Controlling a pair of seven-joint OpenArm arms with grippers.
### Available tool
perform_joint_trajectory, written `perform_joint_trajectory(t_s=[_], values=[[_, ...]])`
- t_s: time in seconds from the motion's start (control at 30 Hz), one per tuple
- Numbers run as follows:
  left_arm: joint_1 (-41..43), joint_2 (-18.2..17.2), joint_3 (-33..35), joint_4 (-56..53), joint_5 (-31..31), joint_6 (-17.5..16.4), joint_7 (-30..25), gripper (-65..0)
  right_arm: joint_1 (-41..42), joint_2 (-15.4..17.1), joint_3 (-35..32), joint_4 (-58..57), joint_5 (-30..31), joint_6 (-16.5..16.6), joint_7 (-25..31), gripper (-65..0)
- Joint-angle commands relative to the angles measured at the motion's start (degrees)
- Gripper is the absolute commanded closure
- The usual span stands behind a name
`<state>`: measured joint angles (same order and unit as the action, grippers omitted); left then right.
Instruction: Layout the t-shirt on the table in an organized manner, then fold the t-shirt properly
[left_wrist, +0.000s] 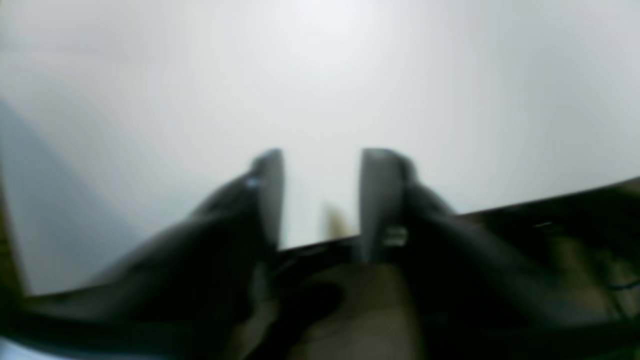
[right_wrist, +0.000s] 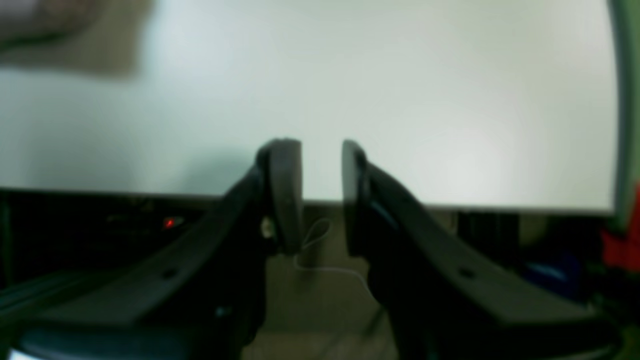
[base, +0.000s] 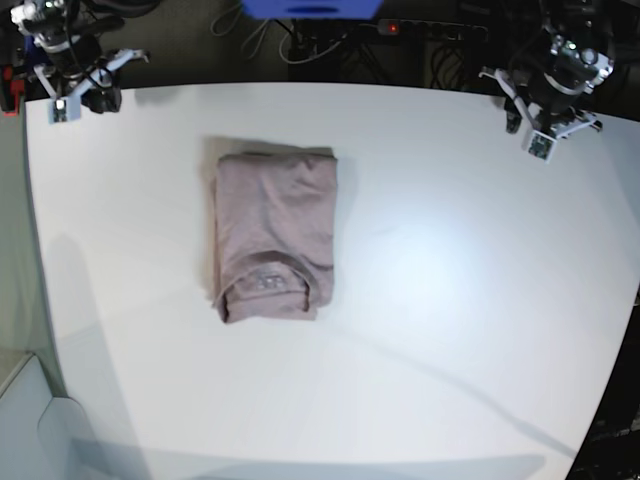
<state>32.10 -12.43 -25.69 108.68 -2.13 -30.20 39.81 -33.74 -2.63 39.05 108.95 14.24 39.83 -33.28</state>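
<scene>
**Shirt's folded, both claws still moving at the back corners with nothing in them**

Checking my feeds from the remote station. The t-shirt (base: 274, 235) sits on the table (base: 450, 300) as a neat upright rectangle, a bit left of centre in the base view, neckline and inner label facing the near edge. Looks tidy to me, edges fairly square.

Left gripper (left_wrist: 321, 170): wrist cam is blurry, but I can see a clear gap between the two fingers (left_wrist: 381, 190) with plain white tabletop showing through it. Nothing pinched, nothing touched. It hangs over the table's edge, dark floor stuff below. In the base view that arm is up at the far right corner (base: 548, 95), well apart from the shirt.

Right gripper (right_wrist: 322, 165): same story, the jaws stand slightly apart with a narrow slot between them, empty. Table edge runs right behind the fingertips. A blurry pinkish patch in the top left corner of that cam could be the shirt, can't say for sure. In the base view it's at the far left corner (base: 75, 85).
</scene>
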Motion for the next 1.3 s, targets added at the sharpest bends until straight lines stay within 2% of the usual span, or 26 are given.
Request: perform_joint_trajectory(t_s=[0.0, 0.03, 0.1, 0.17, 0.27, 0.4, 0.5, 0.63, 0.83, 0.9, 1.0, 1.17, 1.27], values=[[0.7, -0.7, -0.3, 2.1, -1.2, 0.3, 0.8, -6.0, -1.2, 0.3, 1.3, 0.9, 0.8, 0.2, 1.1, -11.8], [1.0, -0.7, -0.3, 2.8, -2.7, 0.3, 3.6, -0.5, -2.4, 0.2, 2.8, 0.8, 0.8, 0.2, 1.1, -10.2], [1.6, -0.7, -0.3, 3.8, -5.3, 0.3, 8.1, 0.0, -4.5, 0.1, 4.6, -1.2, 0.9, 0.2, 1.1, -5.0], [2.8, -0.7, -0.3, 4.1, -6.7, 0.3, 10.3, -0.3, -5.2, 0.4, 6.7, -4.7, 0.8, 0.2, 1.3, 0.0], [5.6, -0.6, -0.1, 3.9, -7.8, 0.3, 10.3, -0.2, -4.9, 0.7, 9.6, -12.8, 0.8, 0.2, 1.6, 0.0], [7.7, -0.4, 0.4, 2.7, -9.5, 0.3, 9.6, -0.2, -3.9, 3.0, 10.0, -23.9, 0.8, 0.2, 1.8, 0.0], [8.9, 0.6, 2.9, -1.5, -8.3, 0.3, 4.5, -0.2, -2.7, 4.2, 7.3, -32.0, 0.2, 0.2, 5.5, 0.0], [9.8, 0.8, 7.7, -10.9, -6.4, 0.3, -4.9, -0.2, 0.4, 5.4, -0.1, -46.1, -5.3, 0.2, 15.8, 0.0], [9.4, 0.4, 12.5, -25.4, -6.1, 0.3, -15.2, -0.2, 7.6, 5.5, -3.4, -67.4, -12.7, 0.2, 30.1, 0.0], [9.4, 0.3, 13.5, -28.7, -6.0, 0.3, -19.2, -0.2, 9.2, 5.2, -3.4, -71.4, -14.1, 0.2, 33.1, 0.0], [9.2, 0.3, 14.0, -34.1, -6.0, 0.3, -24.3, -0.1, 10.7, 5.1, -6.1, -74.5, -14.2, 0.2, 35.4, 0.0], [4.0, 0.3, 14.1, -46.5, -6.0, 0.3, -27.6, -0.1, 13.3, 5.1, -14.6, -74.9, -14.2, 0.2, 35.6, 0.0], [-0.4, 0.3, 13.8, -57.5, -6.0, 0.3, -34.0, -0.1, 15.8, 5.4, -18.4, -78.2, -14.2, 0.2, 35.7, 0.0]])
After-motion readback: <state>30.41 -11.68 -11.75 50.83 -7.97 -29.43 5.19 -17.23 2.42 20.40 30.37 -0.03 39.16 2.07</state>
